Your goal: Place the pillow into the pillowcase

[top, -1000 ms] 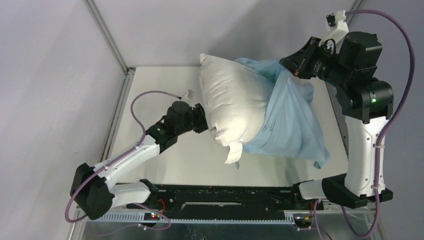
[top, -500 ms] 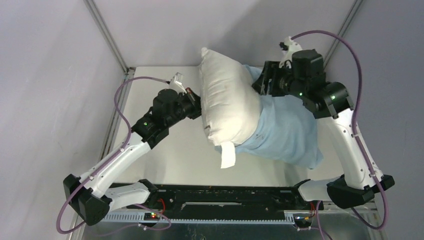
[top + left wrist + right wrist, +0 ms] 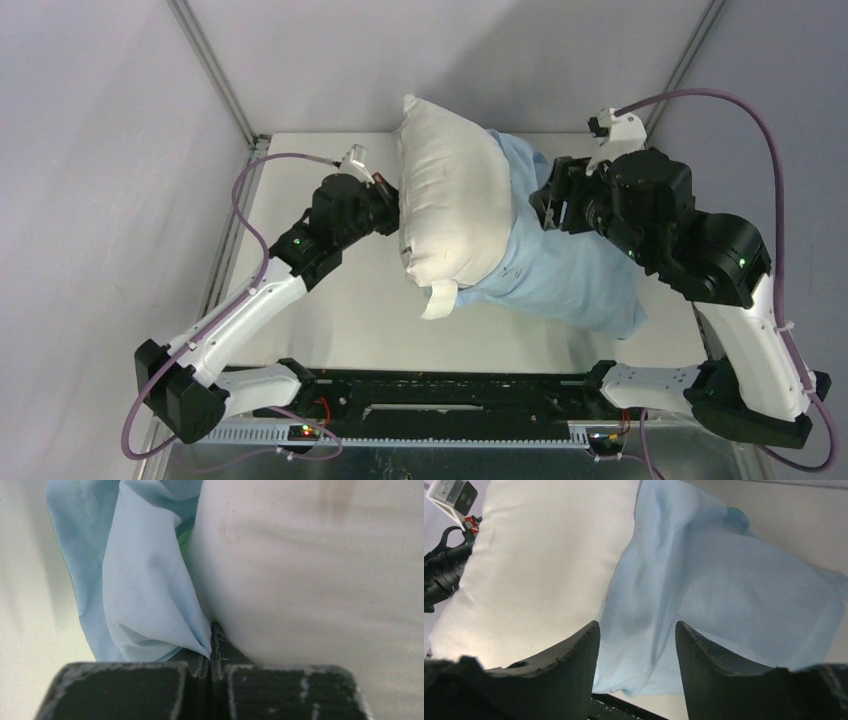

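The pillow point(image 3: 450, 200) is seen near the middle of the table point(image 3: 330, 310), plump and cream, its long side running from the far edge toward the arms. A small white tag point(image 3: 437, 300) hangs from its near end. Almost all of its cream surface is bare; along its right side and at the left gripper it is met by the pillowcase point(image 3: 575, 275).

The pillowcase is spread to the right of the pillow as a wrinkled light blue heap, its left edge pressed against the pillow's side. In the right wrist view the blue cloth point(image 3: 724, 605) is folded up against the pillow point(image 3: 539, 570). How far the pillow reaches inside cannot be told.

On the pillow's left side, a fold of pillowcase point(image 3: 145, 595) is shown in the left wrist view, a strip of green lining point(image 3: 184, 537) showing where it meets the pillow point(image 3: 325, 580). The left gripper point(image 3: 210, 642) is closed, and the tip of that blue fold is pinched between its jaws – the pillow bulges just beside the right finger. From above, this gripper point(image 3: 385, 212) is pressed against the pillow's left flank.

The right gripper point(image 3: 548, 200) is held over the pillowcase, just right of the pillow. Its jaws are spread apart point(image 3: 636, 635) and nothing is clamped between them – only blue cloth is seen beyond the gap.
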Available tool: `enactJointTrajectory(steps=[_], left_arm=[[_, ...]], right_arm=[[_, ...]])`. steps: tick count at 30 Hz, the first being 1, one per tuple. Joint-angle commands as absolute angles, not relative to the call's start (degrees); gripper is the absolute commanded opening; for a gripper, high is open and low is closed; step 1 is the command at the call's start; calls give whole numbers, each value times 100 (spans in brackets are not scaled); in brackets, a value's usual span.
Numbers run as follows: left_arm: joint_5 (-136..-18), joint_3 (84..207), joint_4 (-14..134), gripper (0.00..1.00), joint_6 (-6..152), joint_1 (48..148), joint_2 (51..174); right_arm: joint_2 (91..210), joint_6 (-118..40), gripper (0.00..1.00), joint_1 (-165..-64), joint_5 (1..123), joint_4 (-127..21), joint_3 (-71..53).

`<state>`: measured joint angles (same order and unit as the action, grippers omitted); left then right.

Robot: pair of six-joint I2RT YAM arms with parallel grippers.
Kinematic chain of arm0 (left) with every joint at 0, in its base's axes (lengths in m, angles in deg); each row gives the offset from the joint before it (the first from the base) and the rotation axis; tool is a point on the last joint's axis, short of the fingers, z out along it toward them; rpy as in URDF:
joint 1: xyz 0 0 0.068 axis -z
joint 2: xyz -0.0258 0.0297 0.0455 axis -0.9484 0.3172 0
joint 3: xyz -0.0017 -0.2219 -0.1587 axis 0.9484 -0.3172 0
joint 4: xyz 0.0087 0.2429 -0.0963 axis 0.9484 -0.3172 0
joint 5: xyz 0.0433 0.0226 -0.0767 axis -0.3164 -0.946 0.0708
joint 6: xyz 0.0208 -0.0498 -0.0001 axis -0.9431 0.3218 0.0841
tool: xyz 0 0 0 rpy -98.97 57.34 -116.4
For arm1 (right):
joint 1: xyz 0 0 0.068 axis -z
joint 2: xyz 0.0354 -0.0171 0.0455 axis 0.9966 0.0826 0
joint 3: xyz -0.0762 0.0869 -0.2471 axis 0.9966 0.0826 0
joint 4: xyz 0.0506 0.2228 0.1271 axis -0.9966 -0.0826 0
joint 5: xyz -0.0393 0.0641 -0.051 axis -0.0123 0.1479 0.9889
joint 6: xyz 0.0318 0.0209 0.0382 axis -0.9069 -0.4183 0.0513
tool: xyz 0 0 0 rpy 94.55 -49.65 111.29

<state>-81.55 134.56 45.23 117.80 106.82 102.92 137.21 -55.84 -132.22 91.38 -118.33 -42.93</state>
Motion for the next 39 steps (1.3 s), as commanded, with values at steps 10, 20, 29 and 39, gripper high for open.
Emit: enactJointTrajectory(steps=[10,20,29,39], left_arm=[[-8094,13995,5074,0,11820,10575,10219],[-8125,14153,4855,0,11675,10527,10199],[-8167,15241,4223,0,11122,10512,10500],[-9306,21450,2833,0,9995,11110,12160]], right_arm=[[14464,-5858,56,-14139,10385,-12247,-4649],[14426,-5896,14,-13858,10618,-12611,-4534],[14971,-5143,0,-13946,10114,-12295,-6823],[14752,-5051,0,-13286,8863,-10634,-6607]])
